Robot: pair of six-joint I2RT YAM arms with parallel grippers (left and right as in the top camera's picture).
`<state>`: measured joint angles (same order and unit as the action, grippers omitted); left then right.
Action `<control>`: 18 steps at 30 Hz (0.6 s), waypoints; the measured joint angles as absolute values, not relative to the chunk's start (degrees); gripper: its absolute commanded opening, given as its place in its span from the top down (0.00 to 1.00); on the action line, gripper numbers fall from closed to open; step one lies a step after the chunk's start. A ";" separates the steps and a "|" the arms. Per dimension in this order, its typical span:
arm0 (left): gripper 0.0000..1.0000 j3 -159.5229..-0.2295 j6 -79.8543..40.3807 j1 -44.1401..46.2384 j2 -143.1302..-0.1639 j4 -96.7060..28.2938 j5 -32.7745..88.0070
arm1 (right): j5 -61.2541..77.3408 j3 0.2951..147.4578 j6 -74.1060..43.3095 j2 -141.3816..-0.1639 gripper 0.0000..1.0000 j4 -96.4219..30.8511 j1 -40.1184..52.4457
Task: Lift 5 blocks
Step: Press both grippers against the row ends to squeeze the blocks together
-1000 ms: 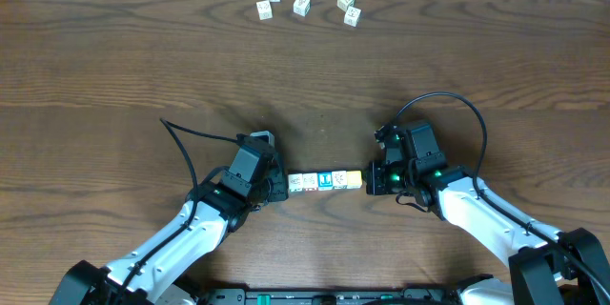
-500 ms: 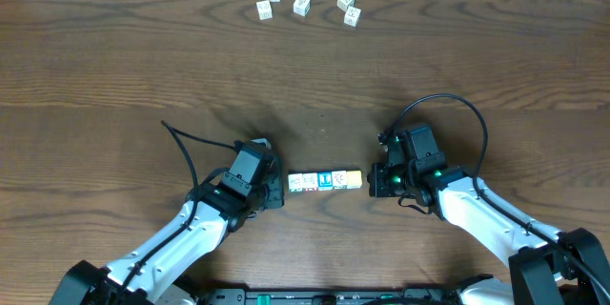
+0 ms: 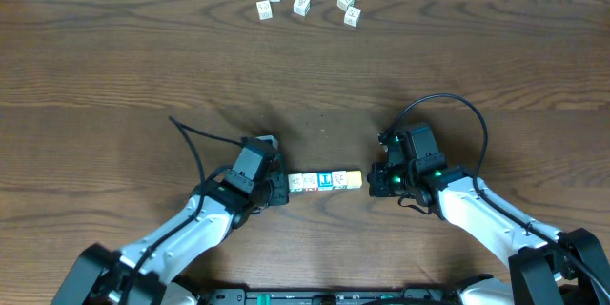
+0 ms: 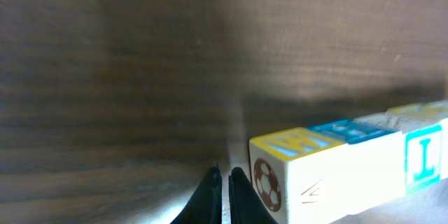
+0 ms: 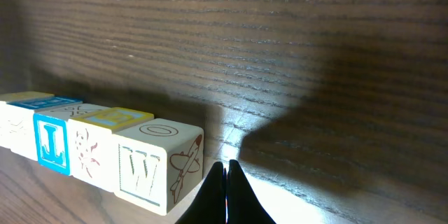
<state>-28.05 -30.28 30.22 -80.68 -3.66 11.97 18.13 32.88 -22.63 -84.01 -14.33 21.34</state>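
Five blocks in row between clenched left hand, clenched right hand; spare cubes far off.

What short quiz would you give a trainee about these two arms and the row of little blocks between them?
1. True or false: the left gripper and right gripper both stand open.
2. The blocks between the grippers are: A) stacked in a tower; B) side by side in one row; C) scattered apart.
3. Which letter shows on the end block nearest the right gripper?
Key: 1 false, both are shut; 2 B; 3 W.
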 measured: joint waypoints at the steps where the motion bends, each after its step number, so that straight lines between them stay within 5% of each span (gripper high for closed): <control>1: 0.93 -28.05 -29.95 30.22 -81.34 -3.57 12.38 | 18.17 32.88 -22.63 -84.01 0.99 -14.33 21.34; 18: 0.93 -28.05 -27.99 30.17 -82.52 -1.65 16.23 | 22.52 32.88 -21.61 -84.01 0.99 -13.96 21.34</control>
